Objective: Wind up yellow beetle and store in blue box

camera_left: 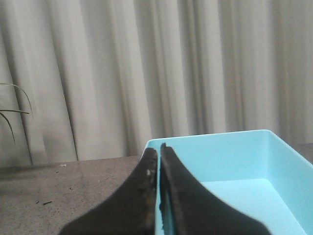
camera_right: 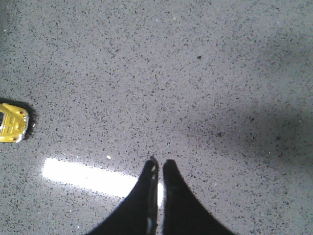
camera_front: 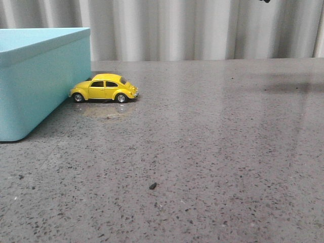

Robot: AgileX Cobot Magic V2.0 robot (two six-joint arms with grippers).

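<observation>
The yellow beetle (camera_front: pixel 105 88) stands on its wheels on the grey speckled table, close beside the right wall of the blue box (camera_front: pixel 35 76) at the left. In the right wrist view the beetle (camera_right: pixel 12 122) shows partly at the picture's edge. My right gripper (camera_right: pixel 159 164) is shut and empty, above bare table and well apart from the beetle. My left gripper (camera_left: pixel 159 148) is shut and empty, over the near rim of the blue box (camera_left: pixel 244 161), whose inside looks empty. Neither gripper shows in the front view.
A small dark crumb (camera_front: pixel 152 186) lies on the table toward the front. A pale pleated curtain (camera_front: pixel 202 28) hangs behind the table. A few thin plant leaves (camera_left: pixel 12 115) show in the left wrist view.
</observation>
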